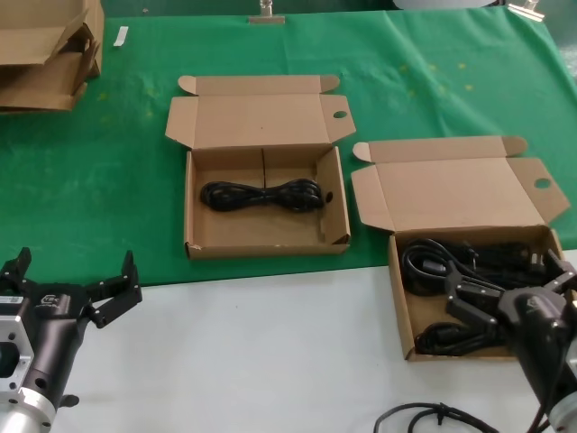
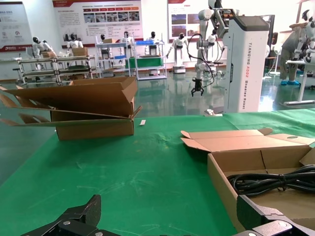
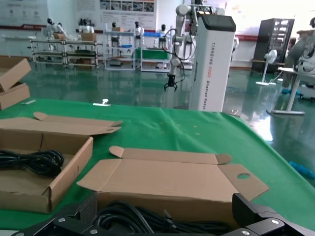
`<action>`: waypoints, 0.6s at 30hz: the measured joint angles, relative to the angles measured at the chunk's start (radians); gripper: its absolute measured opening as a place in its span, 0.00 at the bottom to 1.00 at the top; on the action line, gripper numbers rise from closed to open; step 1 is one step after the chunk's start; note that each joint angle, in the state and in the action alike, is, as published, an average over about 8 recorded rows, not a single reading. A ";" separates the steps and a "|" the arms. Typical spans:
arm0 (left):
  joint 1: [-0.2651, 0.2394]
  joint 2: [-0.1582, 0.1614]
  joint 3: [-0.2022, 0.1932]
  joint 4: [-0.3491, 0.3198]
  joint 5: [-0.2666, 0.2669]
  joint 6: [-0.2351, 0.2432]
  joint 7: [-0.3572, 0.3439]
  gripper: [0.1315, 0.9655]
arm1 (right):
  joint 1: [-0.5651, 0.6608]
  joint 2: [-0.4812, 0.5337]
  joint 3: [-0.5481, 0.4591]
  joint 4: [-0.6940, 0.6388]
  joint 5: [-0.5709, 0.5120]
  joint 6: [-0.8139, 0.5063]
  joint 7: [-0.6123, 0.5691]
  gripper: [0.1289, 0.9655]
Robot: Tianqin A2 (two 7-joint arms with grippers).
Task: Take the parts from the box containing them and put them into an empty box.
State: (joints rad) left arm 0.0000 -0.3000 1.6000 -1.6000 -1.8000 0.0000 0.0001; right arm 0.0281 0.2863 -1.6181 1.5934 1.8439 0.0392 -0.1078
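right gripper (image 1: 509, 293) hangs with jaws spread wide over the black cables (image 1: 451, 271) inside the box containing them (image 1: 398, 298), at the table's right. left gripper (image 1: 77, 284), also open, waits low left. one cable bundle (image 1: 261, 195) lies in the other box (image 1: 191, 216), mid-table.

A robotics lab or showroom: white humanoid robots (image 2: 204, 29) stand on a glossy green floor, with metal shelving racks (image 2: 118, 59) and wall posters (image 2: 98, 14) far behind.
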 joint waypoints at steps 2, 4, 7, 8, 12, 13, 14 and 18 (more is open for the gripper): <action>0.000 0.000 0.000 0.000 0.000 0.000 0.000 1.00 | -0.005 0.003 0.003 0.001 -0.008 -0.007 0.021 1.00; 0.000 0.000 0.000 0.000 0.000 0.000 0.000 1.00 | -0.007 0.003 0.005 0.002 -0.011 -0.010 0.027 1.00; 0.000 0.000 0.000 0.000 0.000 0.000 0.000 1.00 | -0.007 0.004 0.005 0.002 -0.012 -0.010 0.029 1.00; 0.000 0.000 0.000 0.000 0.000 0.000 0.000 1.00 | -0.007 0.004 0.005 0.002 -0.012 -0.011 0.029 1.00; 0.000 0.000 0.000 0.000 0.000 0.000 0.000 1.00 | -0.007 0.004 0.005 0.002 -0.012 -0.011 0.029 1.00; 0.000 0.000 0.000 0.000 0.000 0.000 0.000 1.00 | -0.007 0.004 0.005 0.002 -0.012 -0.011 0.029 1.00; 0.000 0.000 0.000 0.000 0.000 0.000 0.000 1.00 | -0.007 0.004 0.005 0.002 -0.012 -0.011 0.029 1.00; 0.000 0.000 0.000 0.000 0.000 0.000 0.000 1.00 | -0.007 0.004 0.005 0.002 -0.012 -0.011 0.029 1.00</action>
State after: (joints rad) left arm 0.0000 -0.3000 1.6000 -1.6000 -1.8000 0.0000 0.0000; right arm 0.0207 0.2899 -1.6132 1.5952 1.8320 0.0286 -0.0789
